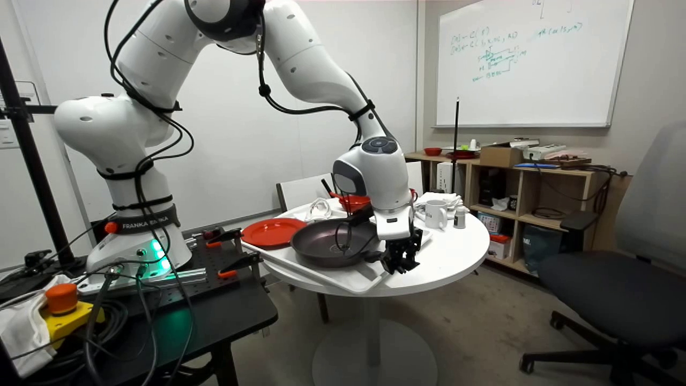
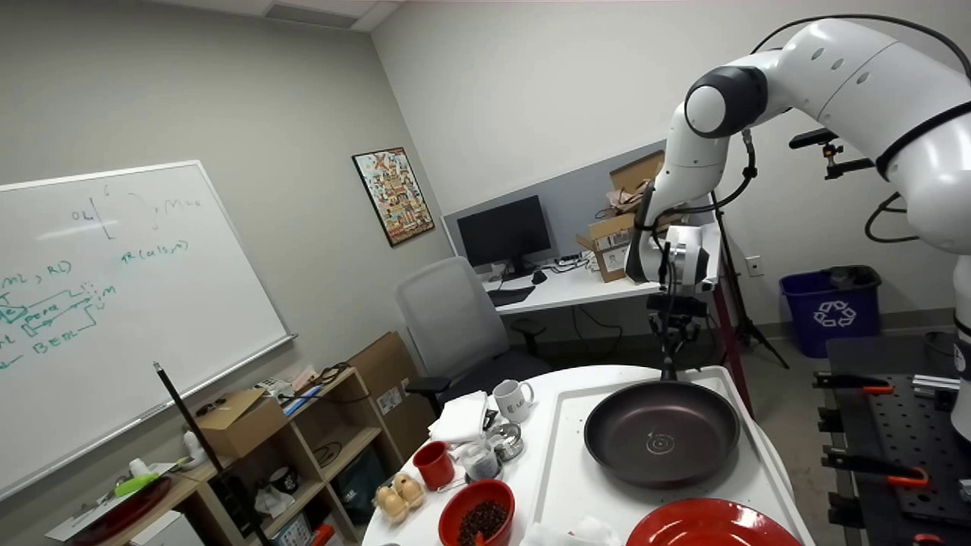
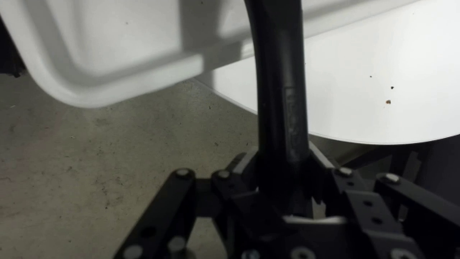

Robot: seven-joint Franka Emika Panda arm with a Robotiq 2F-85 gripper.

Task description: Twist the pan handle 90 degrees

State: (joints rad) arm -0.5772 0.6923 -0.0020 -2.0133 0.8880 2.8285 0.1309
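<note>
The black pan (image 1: 332, 244) rests on a white tray and shows whole in an exterior view (image 2: 660, 436). Its dark handle (image 2: 668, 371) points away from the red plate, over the tray's edge. In the wrist view the pan handle (image 3: 280, 90) runs down from the top into my gripper (image 3: 284, 156), with a finger against each side. My gripper (image 1: 403, 256) is shut on the handle, beyond the tray's corner and near the table's edge. The handle's end between the fingers is dark and partly hidden. The pan's body is out of the wrist view.
The white tray (image 1: 343, 285) reaches the round white table's edge (image 1: 461, 262). A red plate (image 1: 273, 233) overlaps the tray beside the pan. A white mug (image 2: 513, 402), red bowl (image 2: 476, 512), red cup (image 2: 434, 464) and eggs (image 2: 399, 497) stand to the side.
</note>
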